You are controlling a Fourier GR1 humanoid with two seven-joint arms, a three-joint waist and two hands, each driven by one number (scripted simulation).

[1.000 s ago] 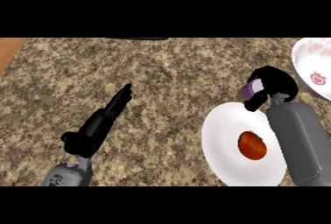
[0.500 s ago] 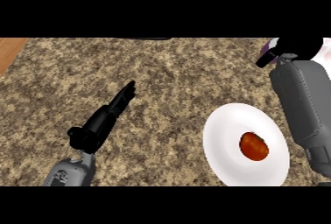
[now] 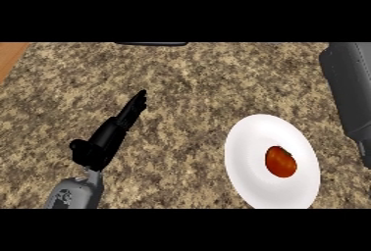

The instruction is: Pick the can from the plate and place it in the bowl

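A white plate lies on the speckled counter at the lower right, with a round red-orange object on it. No can and no bowl show in the view. My left hand rests at the lower left of the counter, open, with its straight fingers pointing up and to the right and nothing in it. Of my right arm only the grey forearm shows along the right edge. Its hand lies beyond the frame, so whatever it holds is hidden.
The granite counter fills the view. A dark flat object sits at the top edge. A strip of wood shows in the top left corner.
My right hand, curled round a purple can beside the plate, rose up and to the right and left the view. The pink-rimmed bowl at the top right no longer shows. The left hand stayed put.
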